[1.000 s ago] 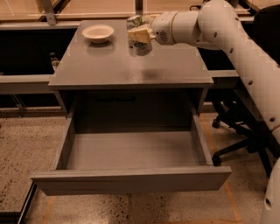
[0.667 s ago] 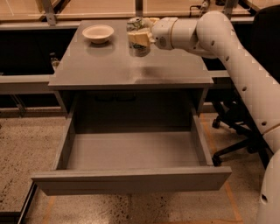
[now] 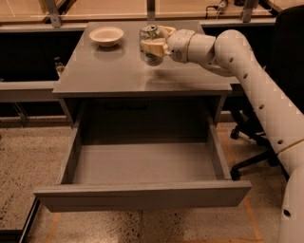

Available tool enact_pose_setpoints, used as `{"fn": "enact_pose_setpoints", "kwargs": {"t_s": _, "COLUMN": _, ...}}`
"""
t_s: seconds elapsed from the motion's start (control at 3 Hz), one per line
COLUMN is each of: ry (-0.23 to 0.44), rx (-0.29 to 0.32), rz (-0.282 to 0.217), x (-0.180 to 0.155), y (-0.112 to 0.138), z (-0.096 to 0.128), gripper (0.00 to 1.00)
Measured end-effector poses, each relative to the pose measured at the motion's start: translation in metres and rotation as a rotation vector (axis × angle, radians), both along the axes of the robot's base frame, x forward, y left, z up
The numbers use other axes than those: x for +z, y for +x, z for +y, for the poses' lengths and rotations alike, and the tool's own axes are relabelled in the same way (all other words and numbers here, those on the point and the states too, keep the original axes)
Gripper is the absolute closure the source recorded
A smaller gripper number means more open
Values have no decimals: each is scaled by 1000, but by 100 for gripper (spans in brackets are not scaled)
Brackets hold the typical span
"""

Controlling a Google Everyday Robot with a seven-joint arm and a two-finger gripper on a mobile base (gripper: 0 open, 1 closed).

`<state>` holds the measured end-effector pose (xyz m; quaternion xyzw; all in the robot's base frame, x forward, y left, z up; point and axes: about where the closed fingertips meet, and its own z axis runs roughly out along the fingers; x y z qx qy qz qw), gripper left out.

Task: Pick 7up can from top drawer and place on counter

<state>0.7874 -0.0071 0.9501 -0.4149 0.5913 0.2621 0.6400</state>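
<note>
The 7up can (image 3: 148, 33), with a silver top and a green and white label, stands upright in my gripper (image 3: 152, 45) over the middle back of the grey counter (image 3: 109, 71). The cream fingers (image 3: 153, 48) are opening around the can's side. The can's bottom is at or just above the counter surface; I cannot tell whether it touches. The white arm reaches in from the right. The top drawer (image 3: 142, 199) is pulled fully open below the counter, and nothing shows inside it.
A white bowl (image 3: 106, 35) sits on the counter's back left, a little left of the can. A black office chair (image 3: 259, 142) stands to the right of the drawer. A tan wooden surface (image 3: 118, 7) runs behind the counter.
My gripper has lowered the can slightly toward the counter and is now opening. The drawer and bowl have not moved.
</note>
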Motion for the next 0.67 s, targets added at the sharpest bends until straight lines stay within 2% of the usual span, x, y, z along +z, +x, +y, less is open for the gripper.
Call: {"fn": "enact_pose_setpoints", "kwargs": {"t_s": 0.67, "ry": 70, "rx": -22, "rz": 5, "x": -13, "y": -5, "z": -9, "gripper": 13}}
